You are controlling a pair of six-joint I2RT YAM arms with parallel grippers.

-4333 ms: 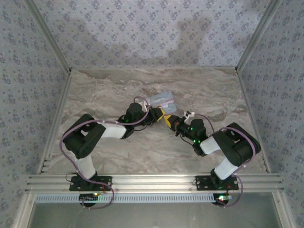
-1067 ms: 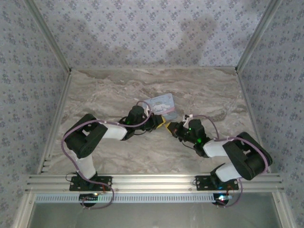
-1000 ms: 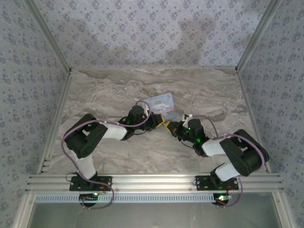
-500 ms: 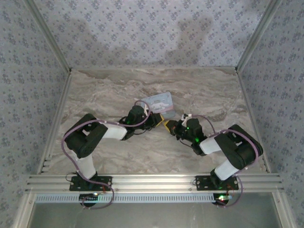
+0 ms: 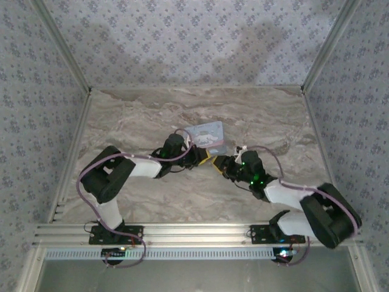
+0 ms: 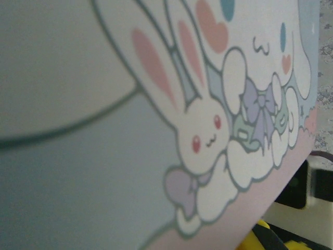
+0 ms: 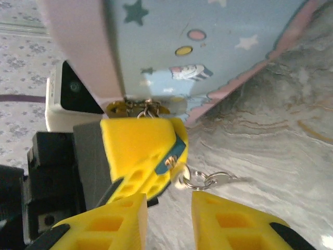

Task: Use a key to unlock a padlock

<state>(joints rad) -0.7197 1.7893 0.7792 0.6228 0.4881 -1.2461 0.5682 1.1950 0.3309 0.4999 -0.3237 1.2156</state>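
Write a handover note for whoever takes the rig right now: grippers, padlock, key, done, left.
Left gripper: shut, pinching a small dark blue-grey piece that looks like the padlock, close under the cartoon tin's edge in the right wrist view.
Right gripper: open, empty, just below the key ring hanging at the padlock.
Key: too small to make out; probably in the lock.
Done: padlock gripped.
Left: shackle state unclear; check it, then grip the key and turn if it is locked.
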